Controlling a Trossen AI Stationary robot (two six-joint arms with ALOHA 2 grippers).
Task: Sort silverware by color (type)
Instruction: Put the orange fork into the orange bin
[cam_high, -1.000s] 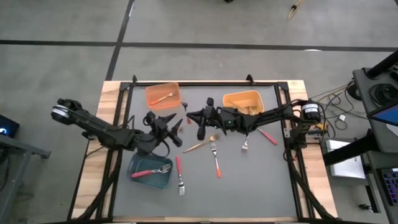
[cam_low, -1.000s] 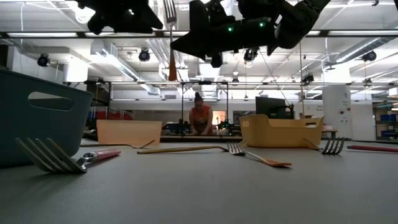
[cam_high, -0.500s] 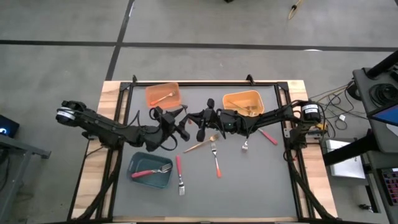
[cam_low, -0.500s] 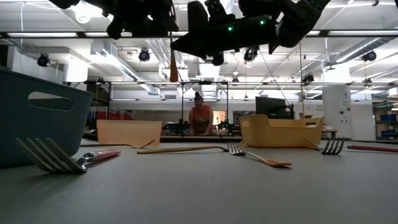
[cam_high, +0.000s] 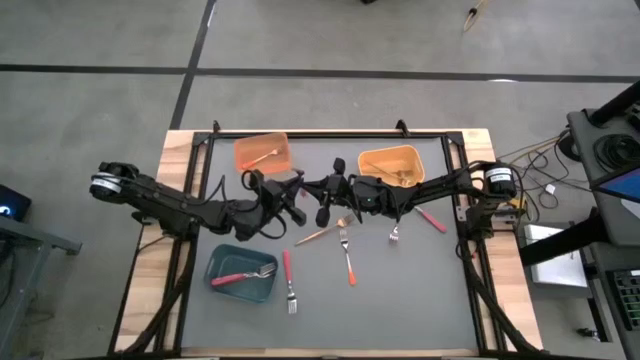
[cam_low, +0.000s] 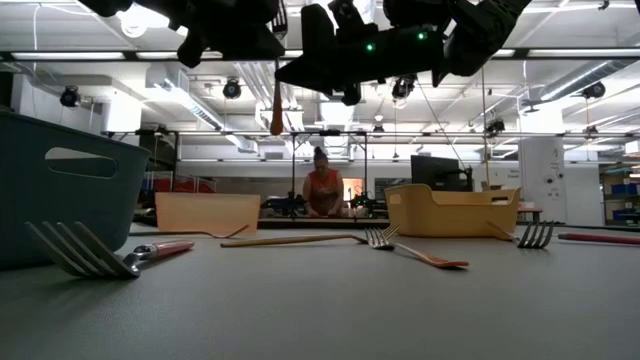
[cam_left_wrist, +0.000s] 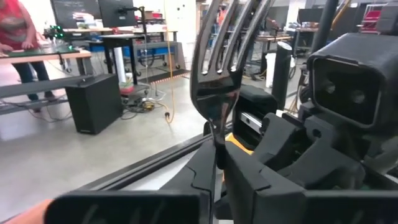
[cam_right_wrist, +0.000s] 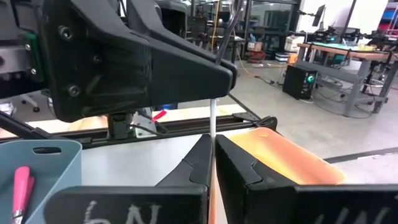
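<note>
While both dark arms meet above the middle of the grey mat (cam_high: 400, 290), an orange-handled fork (cam_low: 277, 100) is held upright between them. The left gripper (cam_high: 296, 193) is seen closed on the fork's tined end, and the right gripper (cam_high: 322, 186) is closed on its handle. The mat is framed by a pale wooden tabletop (cam_high: 180, 145). An orange rectangular bin (cam_high: 262, 152), a yellow-orange rectangular bin (cam_high: 388, 164) and a teal rectangular bin (cam_high: 242, 275) are set on it, with forks inside the orange and teal ones. More forks, gold, orange-handled and red-handled, are scattered flat on the mat. A workshop with benches is shown beyond, and a person in an orange top (cam_low: 322, 190) is seen far behind.
</note>
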